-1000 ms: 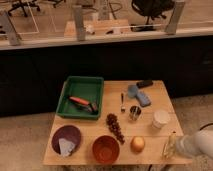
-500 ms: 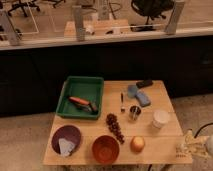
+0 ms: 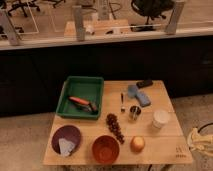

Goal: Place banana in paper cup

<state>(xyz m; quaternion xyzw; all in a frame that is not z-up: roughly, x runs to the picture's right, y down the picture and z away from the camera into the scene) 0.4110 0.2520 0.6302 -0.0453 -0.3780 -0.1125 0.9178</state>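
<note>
My gripper [image 3: 201, 142] hangs at the right edge of the view, just off the table's front right corner, shut, with no banana in it. The paper cup [image 3: 160, 119], white with a wide rim, stands upright on the right part of the wooden table [image 3: 165, 145]. It is to the left of the gripper and a little farther back, with a clear gap between them.
A small steel cup [image 3: 135, 112] stands left of the paper cup. A round orange fruit [image 3: 137, 144], an orange bowl [image 3: 105, 149], dark grapes [image 3: 115, 127] and a purple bowl [image 3: 66, 139] line the front. A green tray [image 3: 82, 97] sits back left and blue cloths [image 3: 138, 95] back right.
The gripper has drifted to the right, from over the table's front right corner to just beyond its edge. Nothing on the table has moved.
</note>
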